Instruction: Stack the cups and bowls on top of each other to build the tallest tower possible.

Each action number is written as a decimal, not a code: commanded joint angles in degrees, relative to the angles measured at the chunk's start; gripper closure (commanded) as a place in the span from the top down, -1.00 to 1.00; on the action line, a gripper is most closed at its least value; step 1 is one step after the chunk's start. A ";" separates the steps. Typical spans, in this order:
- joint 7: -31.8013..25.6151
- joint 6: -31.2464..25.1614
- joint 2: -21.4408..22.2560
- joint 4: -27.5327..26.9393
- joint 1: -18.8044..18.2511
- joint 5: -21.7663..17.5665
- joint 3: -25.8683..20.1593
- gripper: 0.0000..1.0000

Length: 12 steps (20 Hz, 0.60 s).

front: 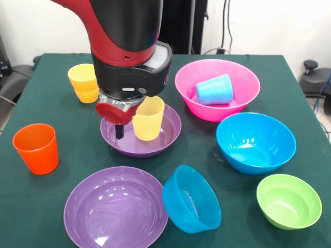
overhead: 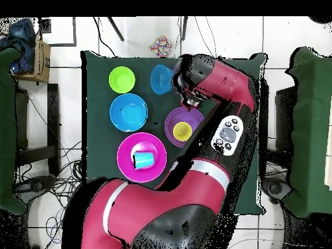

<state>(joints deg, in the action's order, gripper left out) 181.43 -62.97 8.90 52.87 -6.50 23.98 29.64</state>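
Hanging low over the green-clothed table, the red and black arm carries its gripper above the rim of the farther purple bowl. Only 1 dark fingertip shows below the red wrist plate, just beside the ribbed pale yellow cup, so I cannot tell whether the gripper is apart or together, or whether it touches the cup. That cup stands upright inside the purple bowl, near its middle.

Behind the arm, toward the far left in the front view, 2 amber-yellow cups sit nested as 1 short stack. An orange cup stands upright alone at the left edge, well apart from the rest. A 2nd purple bowl lies at the near edge, with the small blue bowl tipped on its side just beside it, touching or nearly touching its rim. The small green bowl sits upright at the near right. The big blue bowl stands between the green bowl and the big pink bowl. A light blue cup lies on its side inside the pink bowl.

Seen from overhead, the arm covers much of the table and hides the nearer purple bowl, the orange cup and the amber cups.
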 commanded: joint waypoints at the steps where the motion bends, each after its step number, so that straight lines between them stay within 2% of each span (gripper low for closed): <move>1: -14.22 -1.13 -1.35 -4.03 -1.51 -5.97 -7.79 1.00; 6: -25.10 -0.03 -2.04 -7.37 -3.31 -10.41 -9.86 1.00; 12: -34.79 0.78 -1.53 -7.95 -5.09 -14.41 -13.03 1.00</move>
<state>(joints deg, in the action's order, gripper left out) 169.99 -62.98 8.92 46.47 -9.88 15.70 26.26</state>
